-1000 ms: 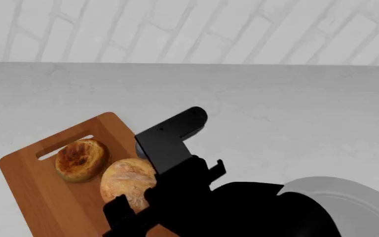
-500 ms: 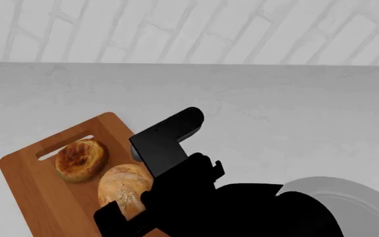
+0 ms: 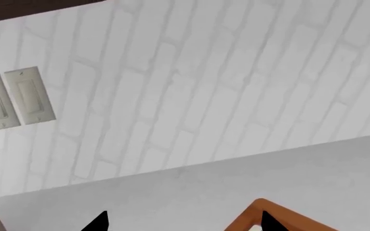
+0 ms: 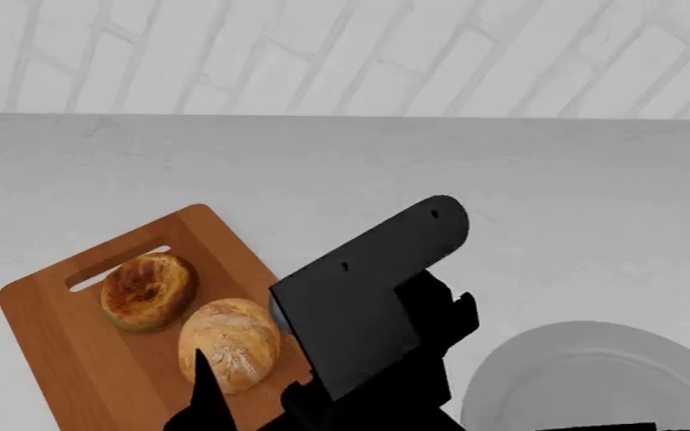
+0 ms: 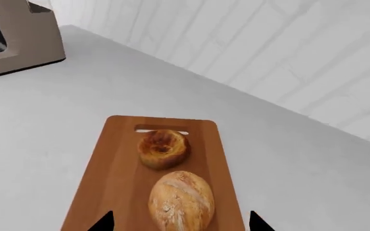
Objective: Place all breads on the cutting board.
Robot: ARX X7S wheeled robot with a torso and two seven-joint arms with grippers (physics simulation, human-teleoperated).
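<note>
Since a moment ago, the black arm in the head view has lifted up and swung to the right, and it no longer covers the pale roll. Now the whole top of the pale roll (image 4: 230,346) shows. It has not moved in the last half second. It lies on the cutting board (image 4: 75,359), near the board's right edge. The dark roll (image 4: 147,290) sits just beside it, a little farther away and to the left, close to the slot handle (image 4: 118,267). The two rolls look like they almost touch.

The right gripper (image 5: 179,222) hangs above the near end of the board, over the pale roll. Its two black fingers (image 5: 101,222) stand wide apart, one on each side of the roll, and they hold nothing. Only the tips show, at the edge of the right wrist view.

The left gripper (image 3: 179,222) also has its fingers spread wide with nothing between them. Its camera looks at the white brick wall (image 3: 204,72), two light switches (image 3: 15,98), and one corner of the board.

A grey plate (image 4: 597,382) lies on the white surface (image 4: 501,180) near the robot, to the right of the arm. A tan box (image 5: 18,36) stands far off on the surface, seen in the right wrist view.
</note>
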